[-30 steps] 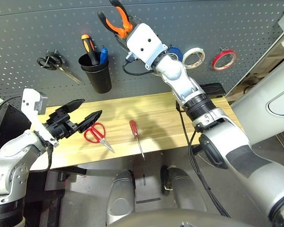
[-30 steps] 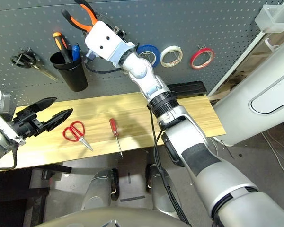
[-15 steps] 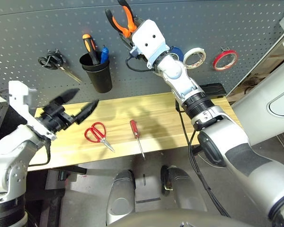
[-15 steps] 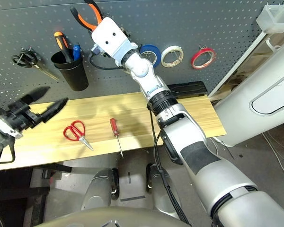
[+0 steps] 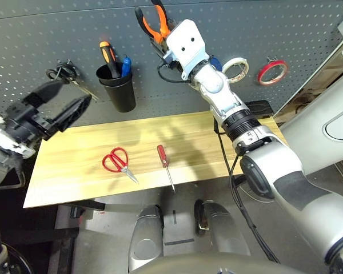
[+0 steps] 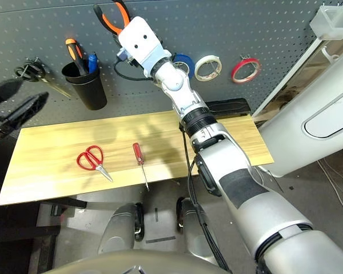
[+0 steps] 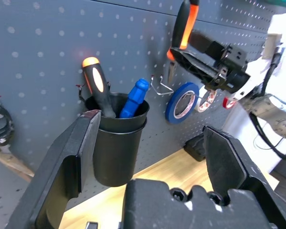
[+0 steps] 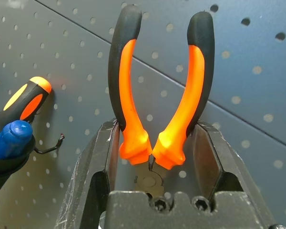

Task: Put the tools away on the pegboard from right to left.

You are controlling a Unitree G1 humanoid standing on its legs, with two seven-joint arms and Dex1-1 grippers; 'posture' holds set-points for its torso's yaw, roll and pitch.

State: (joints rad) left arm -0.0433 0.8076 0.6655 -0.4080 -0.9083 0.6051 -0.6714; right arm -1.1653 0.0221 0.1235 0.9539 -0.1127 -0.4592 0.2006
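At about nine o'clock the left pincer [image 5: 51, 108] hangs above the tabletop's [image 5: 91, 171] left end with its two black fingers spread wide and nothing between them. Behind it, black-handled scissors [image 5: 66, 77] hang on the pegboard [image 5: 34, 40]. At eleven o'clock the black cup [image 5: 116, 87] on the board holds an orange-and-black-handled tool [image 5: 108, 59] and a blue-handled one [image 5: 125, 65], both standing handle up. On the tabletop lie the red-handled scissors [image 5: 118, 162] and, just to their right, the red-handled screwdriver [image 5: 163, 162]. At twelve o'clock the right pincer [image 8: 150, 157] grips the orange-and-black pliers [image 5: 154, 24] near the joint, handles pointing up against the pegboard. Farther right hang a blue tape roll [image 6: 184, 61], a white roll [image 5: 234, 69] and the red tape ring [image 5: 272, 72].
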